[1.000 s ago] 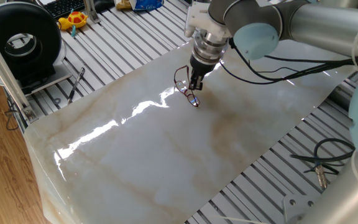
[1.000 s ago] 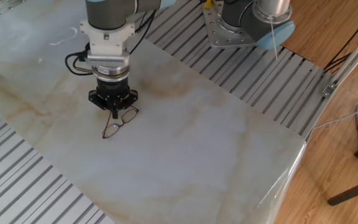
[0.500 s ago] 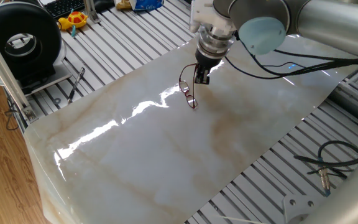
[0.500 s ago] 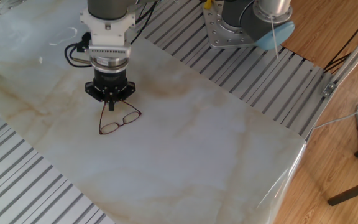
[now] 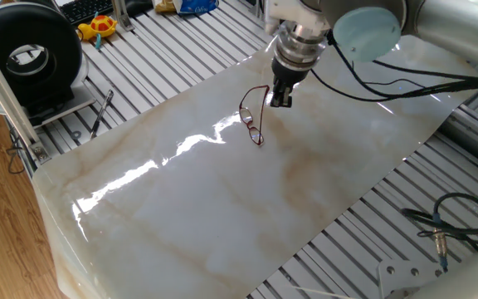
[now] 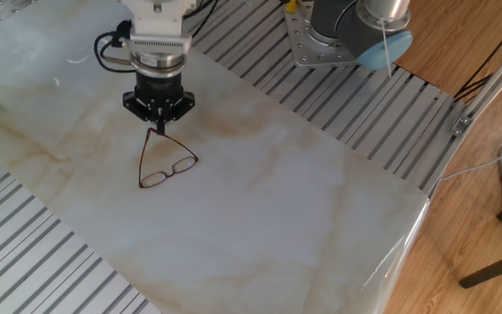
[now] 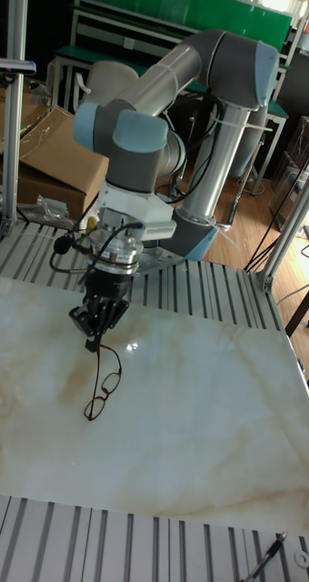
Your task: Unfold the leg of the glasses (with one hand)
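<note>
Glasses: the glasses [image 6: 167,166] lie on the pale marble-patterned sheet [image 6: 303,218], left of centre in the other fixed view, upper middle in one fixed view [image 5: 252,119], lower left of the tall fixed view [image 7: 102,389]; lenses rest on the sheet; two thin temple arms run up and meet near the gripper, making a narrow triangle.

Gripper: the hand [image 6: 156,127] hangs straight down over the upper left of the other fixed view; also seen at upper middle of one fixed view [image 5: 280,99] and left of centre in the tall fixed view [image 7: 94,335]; fingers drawn close together above the glasses, clear of the temple arms; it looks closed on nothing.

Step in hand: by my reading, lifting the empty hand away from the glasses; the leg, lying free, stands well away from the lenses, so the unfolding appears largely done.

Next move: likely calls for moving the empty hand on, leaving the glasses where they lie, so the frame is not dragged.

Risk: the sheet looks glossy, so the glasses may slide rather than hinge; a thin wire may slip from the fingers.

Surroundings: a black pen-like tool [image 5: 101,112] lies on the slatted table [image 5: 164,50] at upper left of one fixed view, well apart.
</note>
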Robot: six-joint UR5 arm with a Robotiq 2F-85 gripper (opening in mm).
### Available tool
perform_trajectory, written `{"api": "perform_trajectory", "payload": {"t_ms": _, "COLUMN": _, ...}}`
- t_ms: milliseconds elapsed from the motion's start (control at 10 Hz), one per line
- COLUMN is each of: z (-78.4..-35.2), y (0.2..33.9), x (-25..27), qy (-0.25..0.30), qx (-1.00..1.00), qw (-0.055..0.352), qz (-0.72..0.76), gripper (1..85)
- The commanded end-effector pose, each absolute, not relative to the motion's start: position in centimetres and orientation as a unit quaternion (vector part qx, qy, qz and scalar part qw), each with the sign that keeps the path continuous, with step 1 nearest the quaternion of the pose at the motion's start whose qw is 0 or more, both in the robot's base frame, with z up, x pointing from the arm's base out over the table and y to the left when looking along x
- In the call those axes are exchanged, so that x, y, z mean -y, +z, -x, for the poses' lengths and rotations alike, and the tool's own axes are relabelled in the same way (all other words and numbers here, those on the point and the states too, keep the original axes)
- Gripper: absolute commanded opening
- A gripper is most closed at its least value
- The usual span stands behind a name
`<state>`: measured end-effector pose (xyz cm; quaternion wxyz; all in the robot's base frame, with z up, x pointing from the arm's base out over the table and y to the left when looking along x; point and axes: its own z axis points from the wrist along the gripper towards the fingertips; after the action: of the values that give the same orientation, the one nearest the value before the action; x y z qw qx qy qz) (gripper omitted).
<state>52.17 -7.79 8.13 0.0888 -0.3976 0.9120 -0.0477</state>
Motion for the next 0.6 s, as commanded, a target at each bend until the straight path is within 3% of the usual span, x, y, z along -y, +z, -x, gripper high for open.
{"api": "perform_trajectory", "payload": {"t_ms": 0, "z": -50.2, "y": 9.9, "x": 7.5, "qy": -0.037, "qx": -0.921, "qw": 0.085, "qz": 0.379, "gripper": 1.3}}
{"api": "perform_trajectory", "payload": {"t_ms": 500, "z": -50.8, "y": 12.5, "x": 4.8, "qy": -0.032, "qx": -0.937, "qw": 0.056, "qz": 0.344, "gripper": 1.3}}
